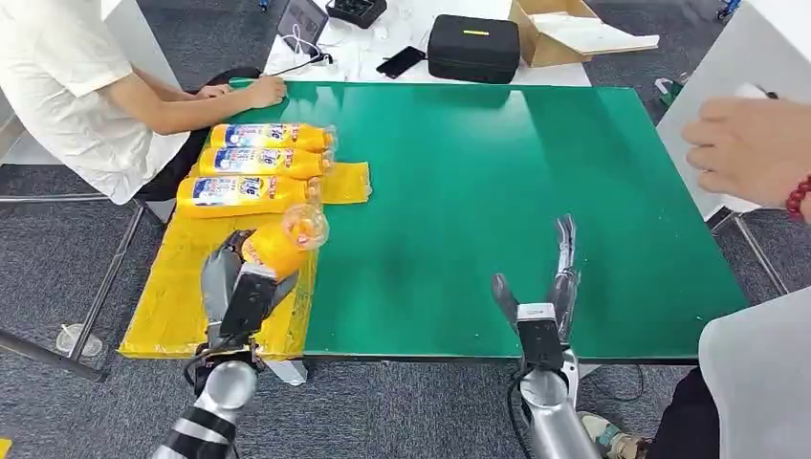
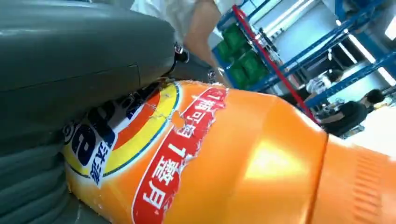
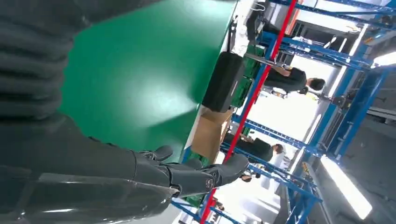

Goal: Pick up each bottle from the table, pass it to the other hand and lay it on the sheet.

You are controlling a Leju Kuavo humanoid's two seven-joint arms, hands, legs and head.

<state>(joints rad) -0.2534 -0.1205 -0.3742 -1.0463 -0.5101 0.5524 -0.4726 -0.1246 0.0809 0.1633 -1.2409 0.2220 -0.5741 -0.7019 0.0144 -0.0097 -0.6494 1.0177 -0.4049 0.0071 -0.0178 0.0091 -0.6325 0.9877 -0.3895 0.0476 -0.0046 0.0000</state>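
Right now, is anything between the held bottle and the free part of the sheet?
Nothing visible. The left hand holds the bottle over the yellow sheet; three bottles lie farther up the sheet, leaving bare sheet beneath.

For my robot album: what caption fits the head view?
Left hand holds an orange bottle over the yellow sheet.

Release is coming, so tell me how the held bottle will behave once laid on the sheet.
The bottle in the left robot hand looks round-bodied, so it may roll. Its glossy label suggests a slippery surface. The yellow sheet looks wrinkled, which might slow it.
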